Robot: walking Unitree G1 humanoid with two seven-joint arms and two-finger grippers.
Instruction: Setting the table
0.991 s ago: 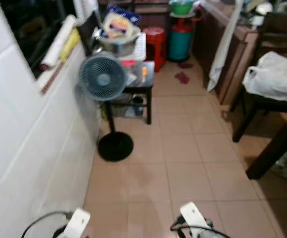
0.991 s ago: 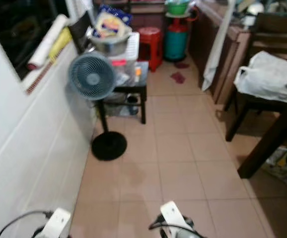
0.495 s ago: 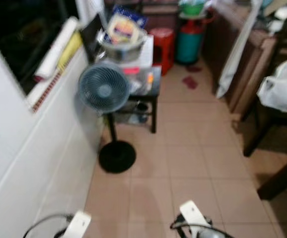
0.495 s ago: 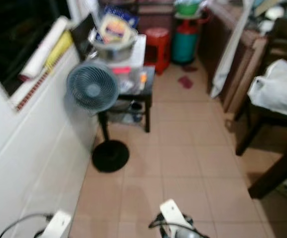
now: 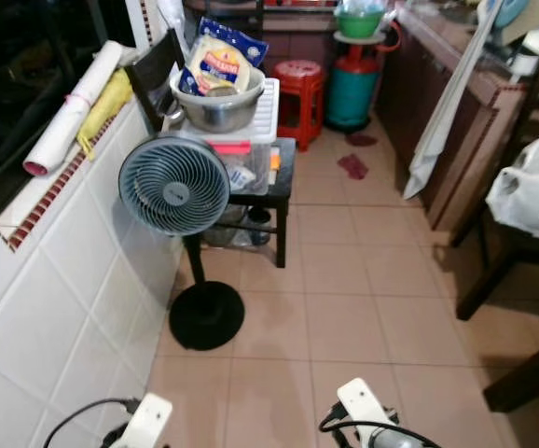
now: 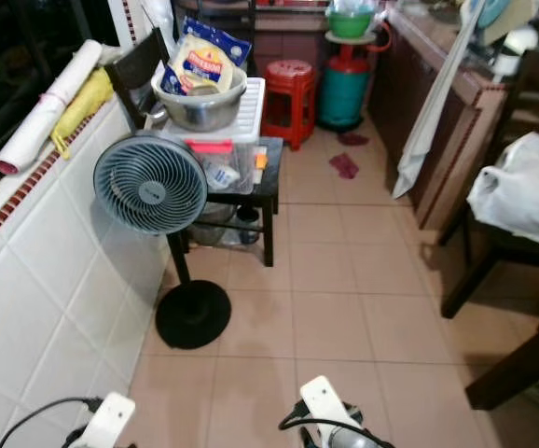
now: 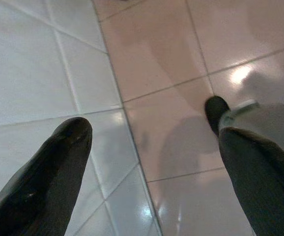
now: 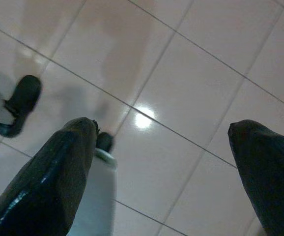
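Much of what we see is pink tiled floor (image 5: 363, 299), with a white tiled wall (image 5: 55, 317) on our left. A dark wooden counter (image 5: 456, 121) and a chair (image 5: 503, 252) bearing a white bag (image 5: 535, 187) stand to the right. Ahead, a grey standing fan (image 5: 174, 185) is just beside a small black table (image 5: 269, 187) carrying a steel bowl (image 5: 218, 101). Farther off sit a green gas cylinder (image 5: 351, 79) and red stool (image 5: 299, 84). Our left gripper (image 7: 152, 152) and right gripper (image 8: 161, 152) hang above the floor, fingers spread wide, holding nothing.
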